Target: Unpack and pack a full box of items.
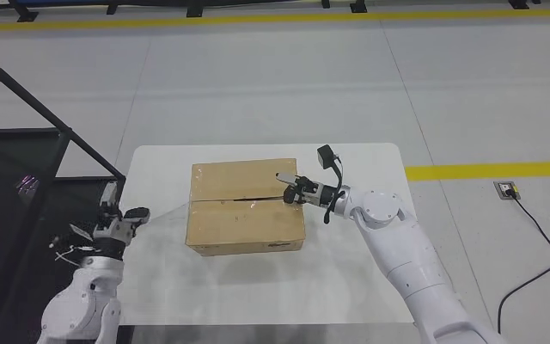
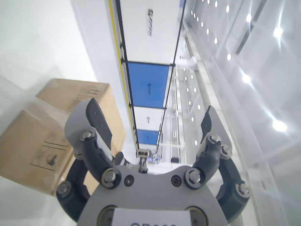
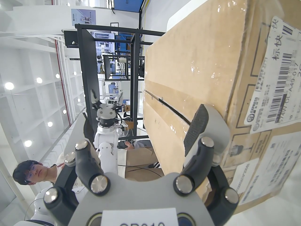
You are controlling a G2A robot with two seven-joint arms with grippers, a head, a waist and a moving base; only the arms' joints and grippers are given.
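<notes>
on white table: closed box | right gripper spread at its seam end, maybe touching | left gripper spread, apart

closed cardboard box, taped, mid-table

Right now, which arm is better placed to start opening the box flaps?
Right. The right gripper, open, sits at the cardboard box's top seam. The left gripper sits apart from it, at the table's edge.

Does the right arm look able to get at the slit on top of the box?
Probably yes: the right tool is open at the box's end, close by the slit, and nothing lies between them.
</notes>
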